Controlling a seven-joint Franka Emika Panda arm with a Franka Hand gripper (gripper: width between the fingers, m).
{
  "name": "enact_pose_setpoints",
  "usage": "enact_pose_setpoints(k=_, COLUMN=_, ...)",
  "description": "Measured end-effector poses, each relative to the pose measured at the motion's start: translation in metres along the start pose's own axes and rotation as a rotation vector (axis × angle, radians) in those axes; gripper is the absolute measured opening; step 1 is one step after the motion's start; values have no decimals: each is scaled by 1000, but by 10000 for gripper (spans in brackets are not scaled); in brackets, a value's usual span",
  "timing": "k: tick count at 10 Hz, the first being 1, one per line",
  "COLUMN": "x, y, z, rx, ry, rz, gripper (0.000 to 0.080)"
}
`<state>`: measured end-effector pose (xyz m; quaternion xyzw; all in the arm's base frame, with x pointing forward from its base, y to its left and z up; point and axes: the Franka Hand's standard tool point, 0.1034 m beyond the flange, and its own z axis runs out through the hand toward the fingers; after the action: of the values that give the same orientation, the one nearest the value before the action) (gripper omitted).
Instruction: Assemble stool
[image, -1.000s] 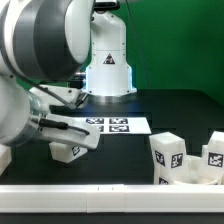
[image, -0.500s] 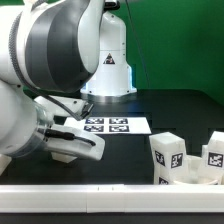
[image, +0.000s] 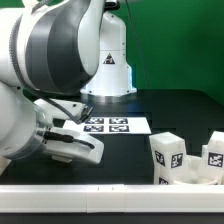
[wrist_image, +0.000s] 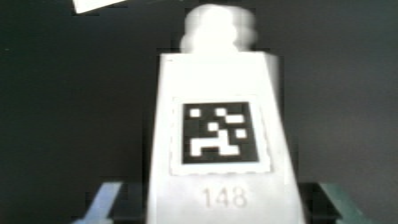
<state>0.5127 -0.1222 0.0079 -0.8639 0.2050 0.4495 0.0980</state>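
A white stool leg with a black-and-white tag and the number 148 lies on the black table, its narrow peg end pointing away from the wrist. My gripper straddles its wide end. A finger stands on each side of the leg, and the gripper is closing on it. In the exterior view the gripper is low over the table at the left, and the hand hides most of that leg. Two more tagged legs stand at the right. The round seat is there too.
The marker board lies just behind the gripper; its corner also shows in the wrist view. A long white rail runs along the table's front edge. The arm's white base stands at the back.
The gripper has come down from above the lying leg to table height and now stands around it. The two legs at the right have not moved.
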Motion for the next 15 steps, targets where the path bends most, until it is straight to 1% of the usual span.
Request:
enact_pose_setpoints(k=2, x=-1, y=-1, z=-2, rx=0, ry=4, rz=-2, gripper=336)
enact_pose_setpoints(k=3, x=-5, y=-4, z=-8, rx=-1, ry=14, rz=-7, gripper=336)
enact_pose_setpoints(k=4, x=-12, y=-11, z=-16, rx=-3, ry=22, rz=-9, gripper=336)
enact_pose_setpoints(k=5, x=-23, y=-19, z=-26, rx=-6, ry=25, rz=0, gripper=336)
enact_pose_setpoints(k=7, x=-48, y=-49, z=-45, rx=-16, ry=54, rz=50, gripper=337)
enact_pose_setpoints(k=8, x=-57, y=-63, z=-49, rx=-23, ry=67, rz=61, gripper=337)
enact_pose_setpoints(k=9, x=-58, y=-67, z=-50, rx=-27, ry=75, rz=61, gripper=337)
enact_pose_setpoints(k=12, x=-47, y=-69, z=-57, rx=-16, ry=141, rz=58, gripper=337)
enact_pose_setpoints(k=13, x=-38, y=-74, z=-65, rx=-8, ry=221, rz=50, gripper=337)
enact_pose_setpoints(k=14, x=-37, y=-81, z=-72, rx=4, ry=320, rz=37, gripper=337)
enact_pose_setpoints(k=15, x=-49, y=-87, z=-77, rx=1, ry=387, rz=27, gripper=337)
